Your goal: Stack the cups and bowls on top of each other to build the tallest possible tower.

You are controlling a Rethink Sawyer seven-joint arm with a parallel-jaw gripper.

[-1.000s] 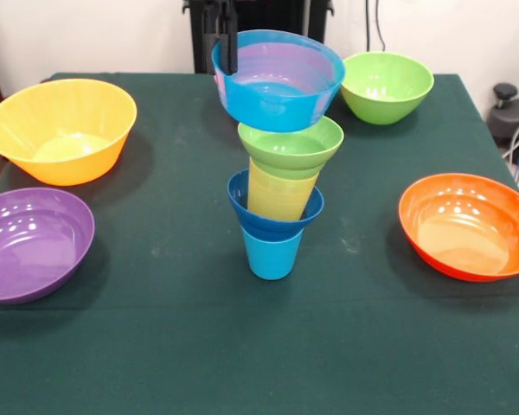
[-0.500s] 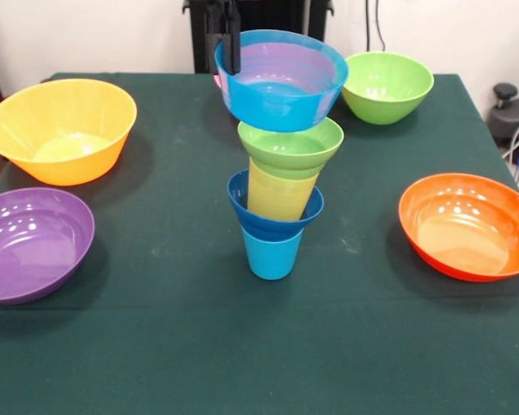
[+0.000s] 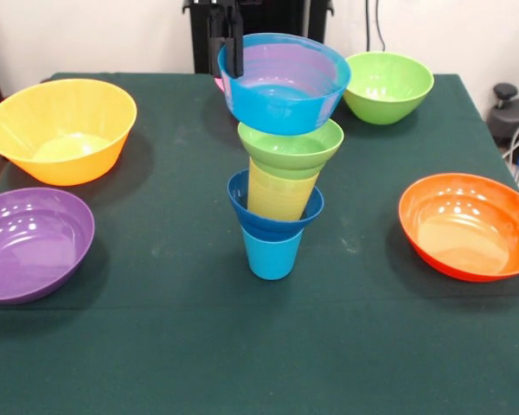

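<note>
A tower stands mid-table: a light blue cup [image 3: 271, 255] at the bottom, a dark blue bowl [image 3: 240, 203] on it, a yellow cup [image 3: 281, 194] in that, and a small green bowl [image 3: 290, 149] on top. My gripper [image 3: 232, 54] comes down from above and is shut on the left rim of the light blue bowl [image 3: 281, 104]. It holds the bowl just over the small green bowl, a little tilted. I cannot tell whether the two bowls touch.
A yellow-orange bowl [image 3: 60, 130] and a purple bowl [image 3: 30, 242] sit on the left, an orange bowl [image 3: 467, 226] on the right and a green bowl [image 3: 387, 86] at the back, right of centre. A sliver of a pink bowl [image 3: 216, 84] shows behind the held bowl.
My gripper and the light blue bowl have shifted slightly to the right, closer over the tower. The tower and the other bowls have not moved.
</note>
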